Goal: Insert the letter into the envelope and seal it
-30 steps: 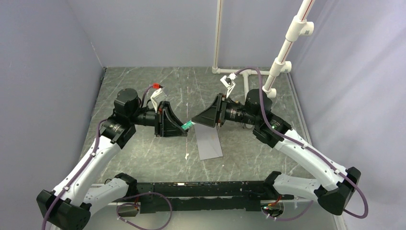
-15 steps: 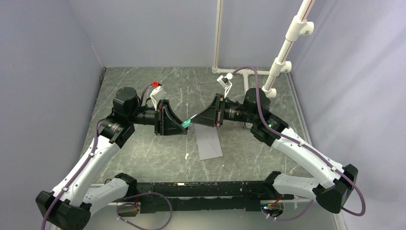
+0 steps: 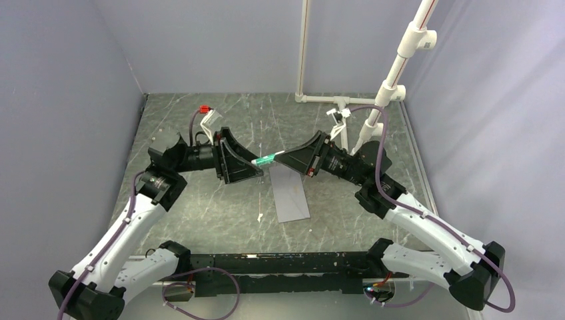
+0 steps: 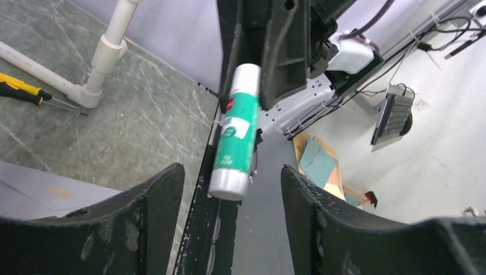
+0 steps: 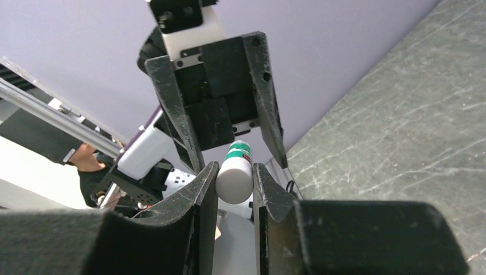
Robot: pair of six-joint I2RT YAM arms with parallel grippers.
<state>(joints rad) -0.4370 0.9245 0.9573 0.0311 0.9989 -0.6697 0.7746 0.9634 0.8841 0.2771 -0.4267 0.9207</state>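
Observation:
The grey envelope (image 3: 291, 193) lies flat on the table between the two arms; its near part shows in the left wrist view (image 4: 51, 186). The letter is out of view. A green-and-white glue stick (image 3: 265, 160) hangs in the air above the envelope's far end. My right gripper (image 3: 278, 157) is shut on its white cap end (image 5: 235, 175). My left gripper (image 3: 256, 165) faces it from the left, open. The stick's silver end (image 4: 229, 182) floats between the spread fingers, touching neither.
White pipe frames stand at the back (image 3: 304, 53) and back right (image 3: 398, 70). A yellow-and-black screwdriver (image 4: 23, 91) lies by a pipe foot. A small white scrap (image 3: 259, 217) lies left of the envelope. Grey walls close in the left, back and right.
My left gripper has opened, let go of the glue stick and moved slightly toward the back. My right gripper has shut on the stick and shifted right.

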